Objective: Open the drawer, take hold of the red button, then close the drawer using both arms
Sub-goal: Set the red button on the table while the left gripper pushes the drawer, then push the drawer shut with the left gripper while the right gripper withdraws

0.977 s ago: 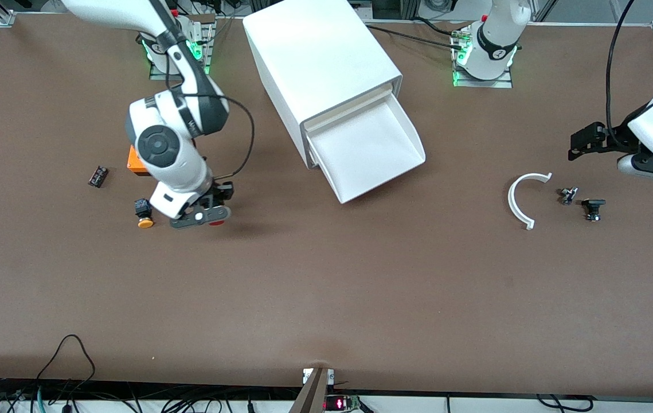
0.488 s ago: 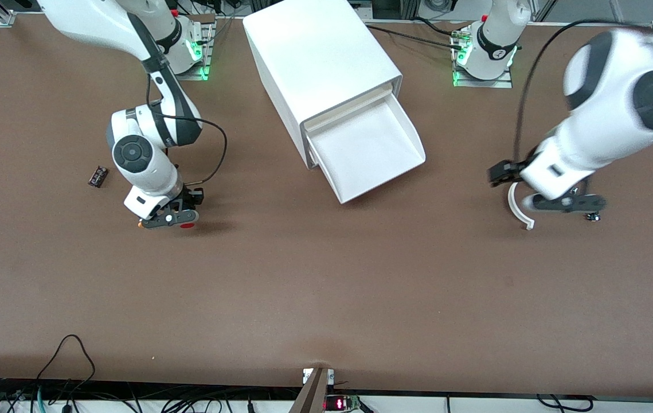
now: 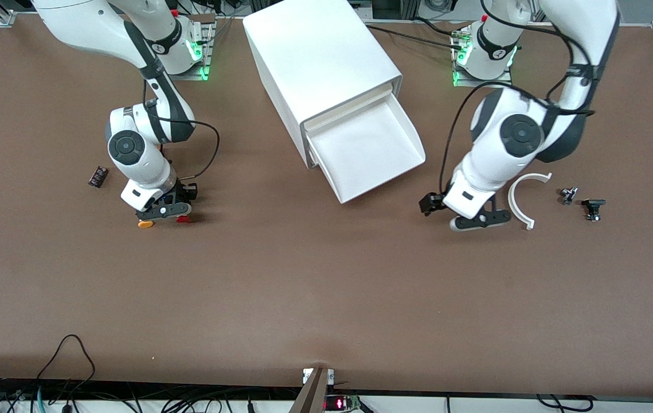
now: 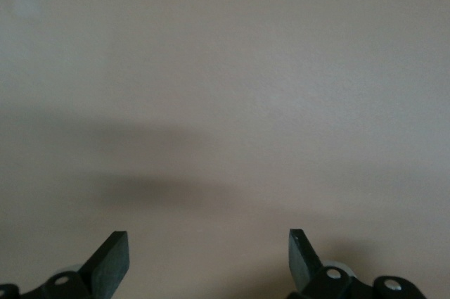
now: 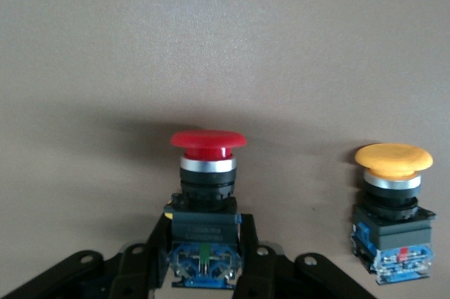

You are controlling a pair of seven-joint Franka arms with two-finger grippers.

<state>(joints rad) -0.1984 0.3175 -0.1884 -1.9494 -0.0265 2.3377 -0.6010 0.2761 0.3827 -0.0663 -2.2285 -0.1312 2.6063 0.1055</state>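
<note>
The button (image 5: 207, 145), with a red cap on a black body, lies on its side on the table, and my right gripper (image 5: 204, 223) is shut on that body. In the front view the button (image 3: 183, 218) shows by the right gripper (image 3: 165, 213), low at the table toward the right arm's end. The white cabinet (image 3: 317, 63) has its drawer (image 3: 412, 150) pulled out with nothing in it. My left gripper (image 3: 478, 221) hangs open over bare table beside the drawer, toward the left arm's end. Nothing lies between the left gripper's (image 4: 207, 243) fingers.
An orange-capped button (image 3: 144, 223) (image 5: 392, 162) lies right beside the red one. A small black part (image 3: 97, 176) lies toward the right arm's end. A white curved piece (image 3: 524, 198) and two small black parts (image 3: 568, 195) (image 3: 593, 207) lie near the left gripper.
My right gripper has carried the red button toward the right arm's end and down beside the orange-capped one. The left arm swung in from the table's edge to beside the drawer.
</note>
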